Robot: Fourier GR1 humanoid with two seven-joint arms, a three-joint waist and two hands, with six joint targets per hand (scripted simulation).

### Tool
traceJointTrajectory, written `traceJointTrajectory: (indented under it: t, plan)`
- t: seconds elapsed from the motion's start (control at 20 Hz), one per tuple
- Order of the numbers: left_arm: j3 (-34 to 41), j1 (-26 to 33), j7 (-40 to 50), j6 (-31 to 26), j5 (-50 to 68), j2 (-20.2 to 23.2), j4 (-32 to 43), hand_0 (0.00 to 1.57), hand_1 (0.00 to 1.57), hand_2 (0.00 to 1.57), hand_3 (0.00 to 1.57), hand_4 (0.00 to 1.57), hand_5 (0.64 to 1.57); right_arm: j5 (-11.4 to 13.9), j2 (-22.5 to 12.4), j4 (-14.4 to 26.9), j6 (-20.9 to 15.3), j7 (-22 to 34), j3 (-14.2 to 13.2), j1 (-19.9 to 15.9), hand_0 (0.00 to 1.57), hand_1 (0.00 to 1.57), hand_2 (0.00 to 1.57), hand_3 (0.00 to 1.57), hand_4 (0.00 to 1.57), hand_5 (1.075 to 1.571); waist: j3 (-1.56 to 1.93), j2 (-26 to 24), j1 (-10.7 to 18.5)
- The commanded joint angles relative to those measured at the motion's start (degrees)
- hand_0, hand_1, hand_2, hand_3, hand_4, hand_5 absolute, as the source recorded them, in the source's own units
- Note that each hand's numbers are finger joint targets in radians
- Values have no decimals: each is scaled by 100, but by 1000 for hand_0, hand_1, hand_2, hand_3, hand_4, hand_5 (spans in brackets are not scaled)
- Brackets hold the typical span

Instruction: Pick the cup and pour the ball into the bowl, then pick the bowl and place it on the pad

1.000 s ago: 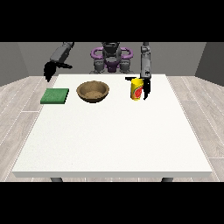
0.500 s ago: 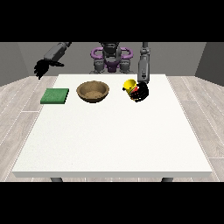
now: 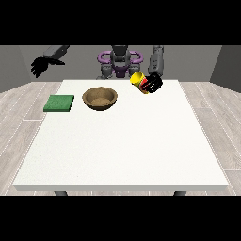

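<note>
1. Two hands in view. Landmark for all places: the bowl, brown, standing upright on the white table toward the robot's end.
2. Hand at the view's right is wrapped round the yellow cup, to the view's right of the bowl and above table level (lifted, not resting). Cup is tipped well over, mouth pointing toward the bowl side; red marking shows next to the hand.
3. Cup is not over the bowl; there is a clear gap between them, cup sits off to the side.
4. Ball: cannot pick it out, neither in the cup mouth nor on the table. Bowl interior looks plain brown w/ a lighter patch at the bottom; can't say if that is anything.
5. Hand at the view's left hangs up high, well off to the view's left of the bowl and beyond the table edge. Fingers spread, pointing down, holding nothing.
6. Green pad lies flat just to the view's left of the bowl, not touching it, nothing on it.
7. Progress, my reading: cup pick done, pour under way at best. Left: get the ball into the bowl, then lift the bowl and set it on the pad.
</note>
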Motion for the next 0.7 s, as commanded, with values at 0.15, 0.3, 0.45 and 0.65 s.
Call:
traceJointTrajectory:
  t: [0.15, 0.3, 0.45, 0.65]
  plan:
    - [-1136, -169, 1601, 407, -1518, -272, -165, 1375, 1375, 1571, 1571, 1143, 1567, 48, -201, 840, -29, -164, -248, 192, 0, 0, 0, 0, 0, 1560, -4, -723, 589]
    - [-1520, -318, 2294, 418, -2183, -388, -93, 1364, 1364, 1571, 1571, 1068, 1568, 219, -41, 959, -114, -193, -91, 371, 0, 0, 0, 0, 0, 1557, -7, -960, 635]
    - [-1715, -717, 2900, -70, -2534, -462, -350, 1346, 1346, 1571, 1571, 1048, 1569, 246, -117, 1301, -96, -639, -224, 410, 0, 0, 39, 0, 0, 1558, -8, -864, 844]
    - [-1675, -794, 2953, -84, -2847, -331, -686, 1346, 1346, 1571, 1571, 1048, 1569, 112, -311, 1549, 89, -996, -408, 209, 0, 0, 0, 0, 0, 1554, -11, -421, 885]
